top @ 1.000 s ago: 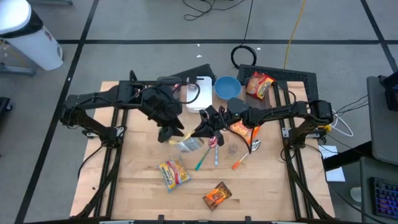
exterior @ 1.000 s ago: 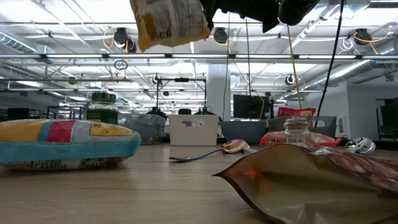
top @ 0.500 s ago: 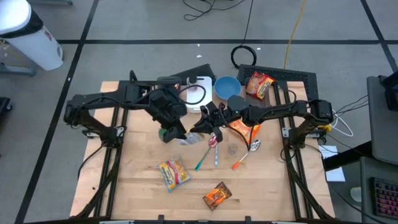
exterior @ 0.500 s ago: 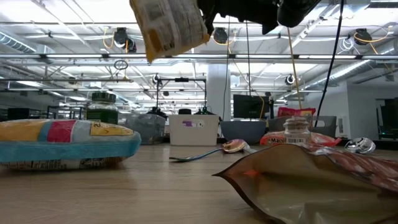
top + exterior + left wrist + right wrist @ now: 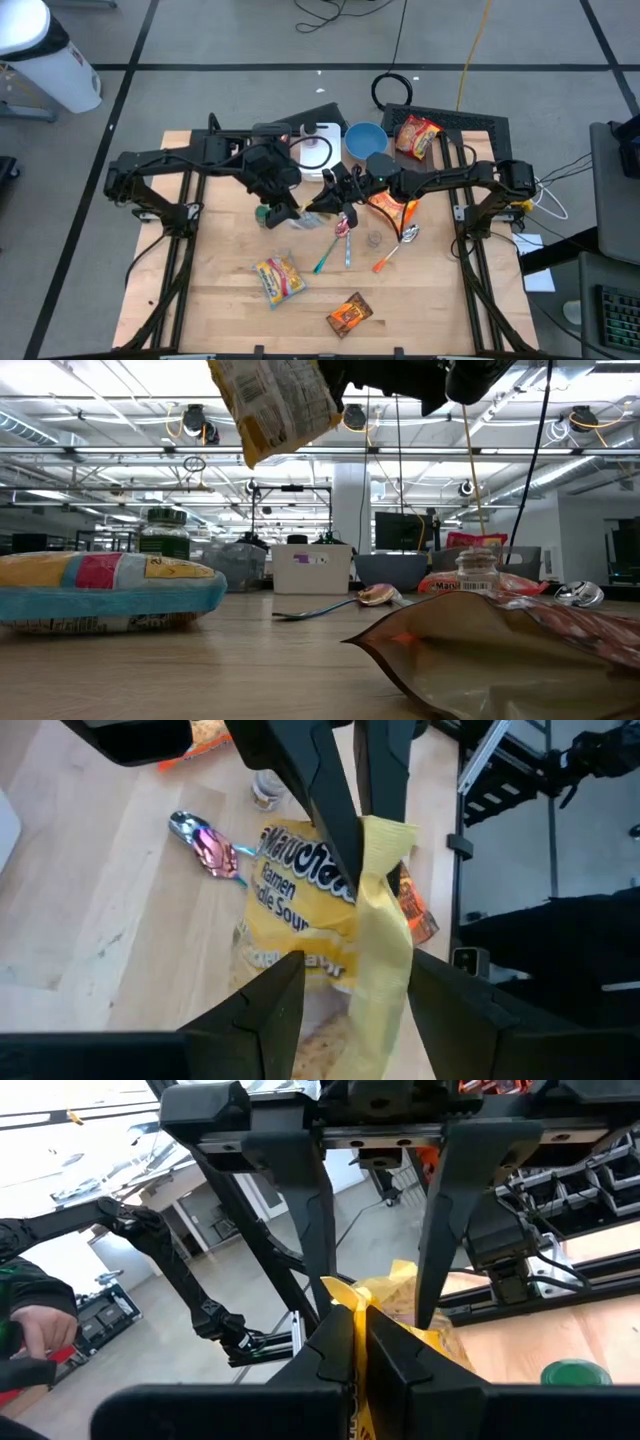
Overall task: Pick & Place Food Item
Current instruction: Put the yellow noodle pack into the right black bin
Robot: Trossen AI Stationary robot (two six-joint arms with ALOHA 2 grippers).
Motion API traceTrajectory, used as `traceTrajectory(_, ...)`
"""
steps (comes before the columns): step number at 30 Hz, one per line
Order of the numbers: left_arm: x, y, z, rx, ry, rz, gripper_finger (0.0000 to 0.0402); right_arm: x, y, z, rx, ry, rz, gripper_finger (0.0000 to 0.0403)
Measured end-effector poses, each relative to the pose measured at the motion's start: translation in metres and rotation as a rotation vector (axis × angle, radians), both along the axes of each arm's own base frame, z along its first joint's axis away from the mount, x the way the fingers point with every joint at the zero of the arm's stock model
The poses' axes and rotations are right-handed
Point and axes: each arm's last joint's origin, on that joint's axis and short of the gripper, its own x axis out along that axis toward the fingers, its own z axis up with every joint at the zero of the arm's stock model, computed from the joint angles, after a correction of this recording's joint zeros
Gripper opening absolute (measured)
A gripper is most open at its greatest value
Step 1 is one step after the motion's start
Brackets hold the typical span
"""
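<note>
A wooden worktop (image 5: 220,300) under a bright, open workshop carries scattered snack packs and spoons; above its middle, both arms meet over one item.

The yellow ramen packet (image 5: 310,910) hangs in the air, clear of the wood, well above the other goods as seen in the low view (image 5: 275,400). The right pincer (image 5: 355,1330) has its fingers pressed together on the packet's thin top seam. The left pincer (image 5: 350,985) stands part-way apart, its fingers flanking a folded edge of the same packet; whether they actually press on it I cannot tell.

Judging by its look, the packet is light and crinkly, a slick film around a brittle noodle block (the sort that cracks if squeezed hard). It will flop and swing from a single pinch. The crimped seam is the safest place to hold; a grip across the body risks crushing the contents or sliding off the film.
</note>
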Motion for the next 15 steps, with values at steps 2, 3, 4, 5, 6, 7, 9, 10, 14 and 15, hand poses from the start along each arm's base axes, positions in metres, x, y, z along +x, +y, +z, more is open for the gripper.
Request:
traceTrajectory(2,0.0,0.0,0.0,0.013,-0.002,0.005,0.0182,0.0,0.0,0.0,0.0,0.002,0.0,0.0)
traceTrajectory(3,0.0,0.0,0.0,0.019,-0.002,0.007,0.0182,0.0,0.0,0.0,0.0,0.002,0.0,0.0)
traceTrajectory(4,0.0,0.001,0.0,0.024,0.0,0.011,0.0182,0.0,0.0,0.0,0.0,0.002,0.0,0.0)
traceTrajectory(5,0.0,0.002,-0.001,0.025,0.005,0.014,0.0182,0.0,0.0,0.0,0.0,0.002,0.0,0.0)
traceTrajectory(6,-0.001,0.002,-0.001,0.025,0.017,0.016,0.0182,0.0,0.0,0.0,0.0,0.002,0.0,0.0)
traceTrajectory(7,-0.003,0.003,-0.002,0.025,0.037,0.017,0.0182,0.0,0.0,0.0,0.001,0.003,0.0,0.0)
traceTrajectory(9,-0.007,0.004,-0.005,0.031,0.08,0.011,0.0182,0.0,-0.001,0.0,0.007,0.007,-0.001,0.0)
traceTrajectory(10,-0.008,0.003,-0.006,0.034,0.1,0.006,0.0182,-0.001,-0.001,0.001,0.01,0.007,-0.003,0.0)
traceTrajectory(14,-0.012,0.005,-0.007,0.035,0.133,0.006,0.0182,-0.002,-0.004,0.004,0.008,-0.011,-0.009,0.0)
traceTrajectory(15,-0.014,0.006,-0.007,0.035,0.137,0.01,0.0182,-0.002,-0.005,0.005,0.012,-0.009,-0.01,0.0)
